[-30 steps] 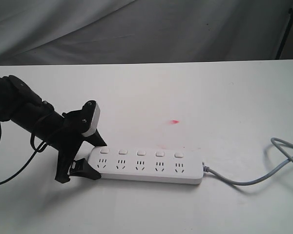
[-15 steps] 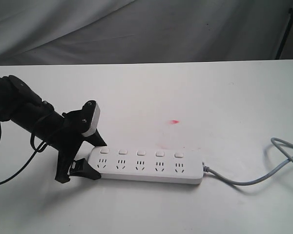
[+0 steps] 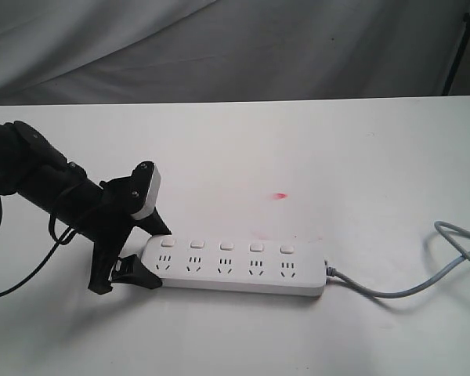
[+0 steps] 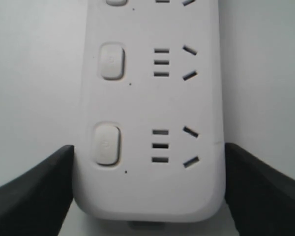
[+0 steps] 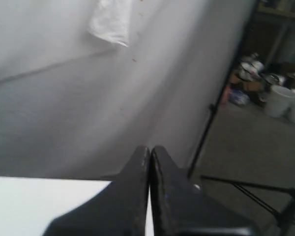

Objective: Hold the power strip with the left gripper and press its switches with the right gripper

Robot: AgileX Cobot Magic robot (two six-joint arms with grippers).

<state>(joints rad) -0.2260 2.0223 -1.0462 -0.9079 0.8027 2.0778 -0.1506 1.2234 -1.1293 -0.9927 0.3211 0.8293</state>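
Note:
The white power strip (image 3: 235, 266) lies flat on the white table (image 3: 313, 157), with its grey cable (image 3: 423, 278) running off to the right. My left gripper (image 3: 157, 256) straddles the strip's left end, one black finger on each long side. In the left wrist view both fingers (image 4: 39, 191) press against the strip's (image 4: 152, 98) edges. The row of square switches (image 3: 226, 246) is uncovered, and the end switch (image 4: 107, 143) sits just beyond the fingers. My right gripper (image 5: 151, 150) is shut on nothing, raised off the table's edge and facing the backdrop. It is outside the exterior view.
A small red mark (image 3: 280, 196) shows on the table behind the strip. The cable loops near the table's right edge (image 3: 462, 235). A grey cloth backdrop (image 3: 219, 47) hangs behind, with a black stand leg (image 3: 457, 47) at the far right.

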